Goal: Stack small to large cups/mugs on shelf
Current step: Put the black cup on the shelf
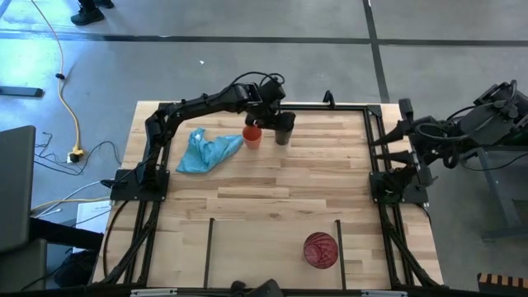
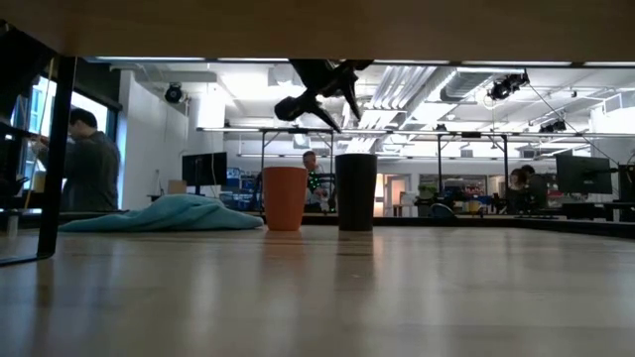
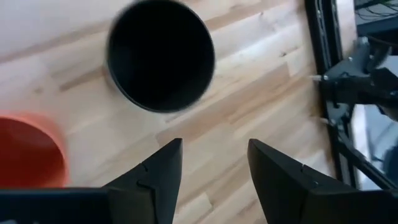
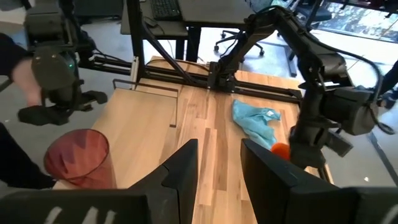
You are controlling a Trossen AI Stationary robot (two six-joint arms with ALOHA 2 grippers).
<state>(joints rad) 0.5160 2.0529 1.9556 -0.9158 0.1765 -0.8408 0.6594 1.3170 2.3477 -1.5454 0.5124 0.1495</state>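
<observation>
Orange plastic marks the smallest of the three cups: the orange cup [image 1: 252, 137] stands upright at the far side of the table, mouth up, with the black cup [image 1: 284, 130] just beside it, also upright and not touching it as far as the low view shows. The red cup [image 1: 320, 250] stands well apart from both, on the near side, on the shelf [image 1: 264, 247], between the two thin black bars [image 1: 209, 252].

Above the far pair hangs the left gripper [image 1: 268, 115]. Its fingers [image 3: 161, 177] are spread apart and hold nothing. In the left wrist view the black cup's open mouth lies straight ahead of the gap between the fingers, while the orange cup sits off to one side. Both cups have their long axis vertical, so a grasp would likely come down over a rim or close across a wall. Judged from this, the black cup is the nearer target, lying just forward of the open fingers.

A blue cloth [image 1: 207, 151] lies crumpled on the table beside the orange cup, on the side away from the black one.

The right gripper [image 4: 217, 165] waits off the right edge of the table, fingers parted and empty, looking across toward the blue cloth. The left arm is much nearer to the far pair.
</observation>
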